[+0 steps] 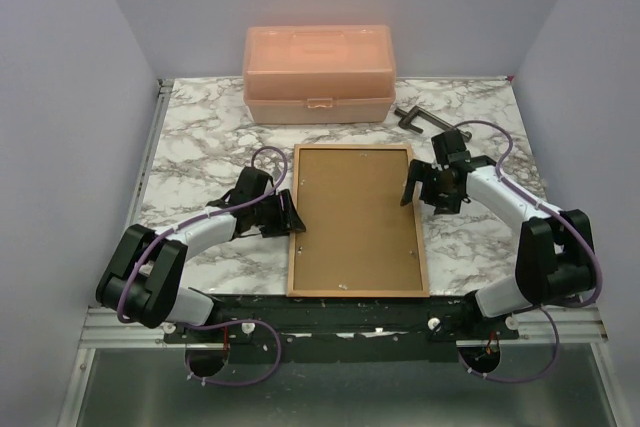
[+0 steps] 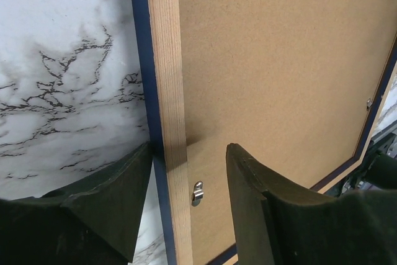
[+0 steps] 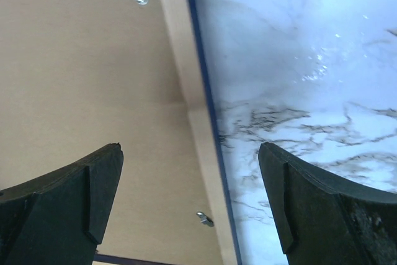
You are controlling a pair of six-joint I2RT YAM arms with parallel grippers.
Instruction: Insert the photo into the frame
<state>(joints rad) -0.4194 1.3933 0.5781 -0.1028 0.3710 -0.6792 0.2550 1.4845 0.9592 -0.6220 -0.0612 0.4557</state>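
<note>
Tan wood faces upward: the frame (image 1: 358, 291) lies front down at the centre of the marble-patterned table (image 1: 200, 137), with its short sides near and far. This orientation exposes the rear recess for loading.

At the left, the left gripper (image 1: 295, 219) straddles the frame's left rail. Its jaws are parted. One finger (image 2: 127, 184) rests against the navy outer edge; the other stands over the backing board (image 1: 357, 217), apart from the rail. A metal turn clip (image 2: 197, 192) lies between them, so this arm is probably placed to work the clip or steady the rail.

The brown board fills the recess. The photo is not visible in any view; whether it lies beneath the board cannot be determined.

At the right, the right gripper (image 3: 189, 150) hovers over the right rail with jaws spread wide, holding nothing.
</note>
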